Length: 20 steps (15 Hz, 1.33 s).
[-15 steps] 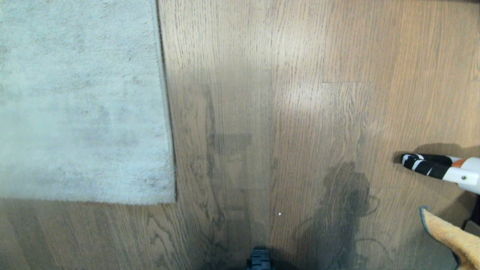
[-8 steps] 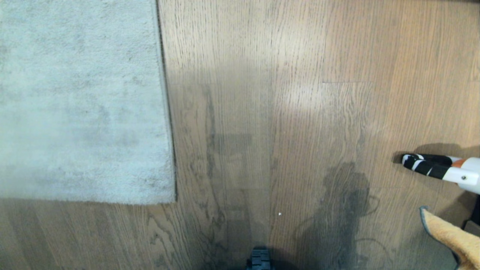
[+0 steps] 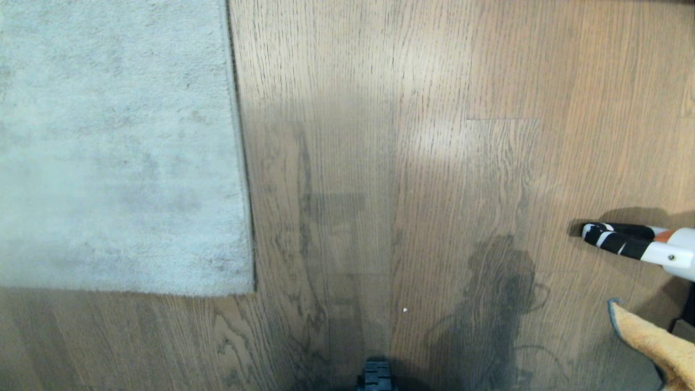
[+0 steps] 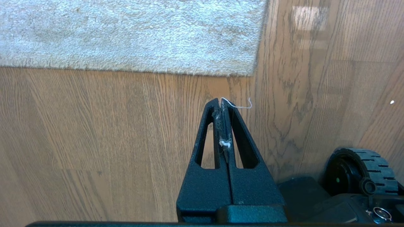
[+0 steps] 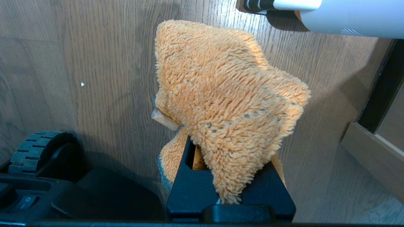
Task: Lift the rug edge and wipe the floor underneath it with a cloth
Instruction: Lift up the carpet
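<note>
Two grippers hang low over the floor [image 3: 434, 163]. Left gripper [image 4: 222, 104] is clenched empty, lint and a thread stuck to its tips; the rug [image 4: 132, 34] lies flat just ahead of them, its corner nearest. Right gripper [image 5: 227, 157] grasps the cloth [image 5: 224, 97], which bunches over its fingers; a white-and-black tool [image 5: 328, 12] lies beyond.

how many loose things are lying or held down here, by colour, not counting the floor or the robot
pale grey: 1, the rug
orange: 1, the cloth, held in the right gripper
white and black: 1, a tube-shaped item lying on the floor
total: 3
</note>
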### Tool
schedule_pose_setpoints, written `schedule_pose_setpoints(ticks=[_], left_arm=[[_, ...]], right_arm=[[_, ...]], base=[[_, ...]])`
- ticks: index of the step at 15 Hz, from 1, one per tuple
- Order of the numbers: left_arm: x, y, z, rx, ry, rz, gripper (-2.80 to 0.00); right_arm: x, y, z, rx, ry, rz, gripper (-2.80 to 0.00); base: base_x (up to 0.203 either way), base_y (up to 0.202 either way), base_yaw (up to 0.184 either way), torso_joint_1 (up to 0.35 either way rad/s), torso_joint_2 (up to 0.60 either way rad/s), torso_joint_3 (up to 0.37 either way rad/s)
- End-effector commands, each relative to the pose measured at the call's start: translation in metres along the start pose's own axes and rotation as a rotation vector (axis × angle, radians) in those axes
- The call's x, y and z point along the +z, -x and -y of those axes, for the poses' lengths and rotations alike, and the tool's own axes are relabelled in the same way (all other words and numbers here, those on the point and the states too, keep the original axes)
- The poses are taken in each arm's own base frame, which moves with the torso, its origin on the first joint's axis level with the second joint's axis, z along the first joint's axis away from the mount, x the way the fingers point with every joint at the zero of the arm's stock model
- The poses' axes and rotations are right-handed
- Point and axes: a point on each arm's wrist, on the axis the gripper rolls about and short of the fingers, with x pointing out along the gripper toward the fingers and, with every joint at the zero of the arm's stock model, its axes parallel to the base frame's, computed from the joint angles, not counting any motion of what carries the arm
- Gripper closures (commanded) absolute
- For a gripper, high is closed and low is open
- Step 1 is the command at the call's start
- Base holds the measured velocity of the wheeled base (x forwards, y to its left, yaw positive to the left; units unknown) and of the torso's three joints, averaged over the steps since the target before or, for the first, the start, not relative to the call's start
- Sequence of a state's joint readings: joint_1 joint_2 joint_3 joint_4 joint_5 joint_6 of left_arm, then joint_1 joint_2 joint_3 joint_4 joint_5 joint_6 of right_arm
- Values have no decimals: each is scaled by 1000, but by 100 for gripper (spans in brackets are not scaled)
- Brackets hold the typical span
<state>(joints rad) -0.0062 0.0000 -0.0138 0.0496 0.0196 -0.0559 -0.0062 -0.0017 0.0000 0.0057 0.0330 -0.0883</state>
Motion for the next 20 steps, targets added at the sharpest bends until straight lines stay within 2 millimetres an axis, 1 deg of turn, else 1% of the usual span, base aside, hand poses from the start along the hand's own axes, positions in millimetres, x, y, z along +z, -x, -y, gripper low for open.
schedule_pose_setpoints(ticks=[1, 20], left_arm=[[0, 0, 0, 0, 1, 0, 0], [0, 0, 0, 2, 2, 1, 0]], right_arm=[[0, 0, 0, 1, 1, -2, 0], [0, 0, 0, 1, 1, -2, 0]], base=[[0, 0, 0, 0, 0, 0], [0, 0, 0, 0, 0, 0]])
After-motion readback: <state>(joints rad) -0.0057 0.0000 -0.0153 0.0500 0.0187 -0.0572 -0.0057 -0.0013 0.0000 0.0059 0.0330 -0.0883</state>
